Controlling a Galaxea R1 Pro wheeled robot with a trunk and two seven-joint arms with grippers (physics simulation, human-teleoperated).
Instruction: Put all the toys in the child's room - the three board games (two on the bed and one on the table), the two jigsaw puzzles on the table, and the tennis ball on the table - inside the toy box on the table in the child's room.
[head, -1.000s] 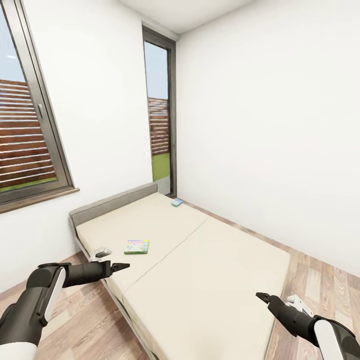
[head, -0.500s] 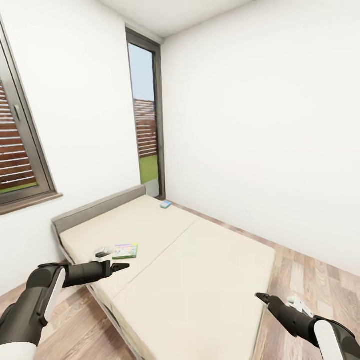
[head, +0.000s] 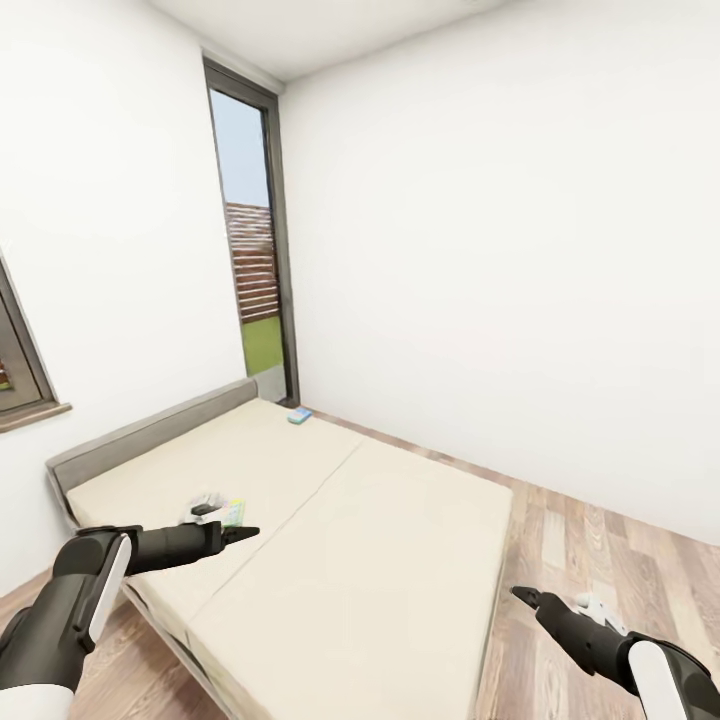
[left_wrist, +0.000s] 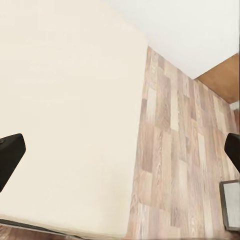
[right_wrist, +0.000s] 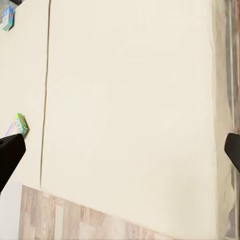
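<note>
You face cream bed filling room's middle, grey headboard at far left, wood floor at right. Tall narrow window in far corner. Green board game lies on bed's left half, partly hidden behind your left gripper; blue board game sits at bed's far edge near window. Left gripper over bed's near left, jaws spread apart, empty. Right gripper low at near right, fingers parted wide, nothing held.

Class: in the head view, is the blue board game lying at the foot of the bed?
No: the blue game lies by the headboard.
</note>
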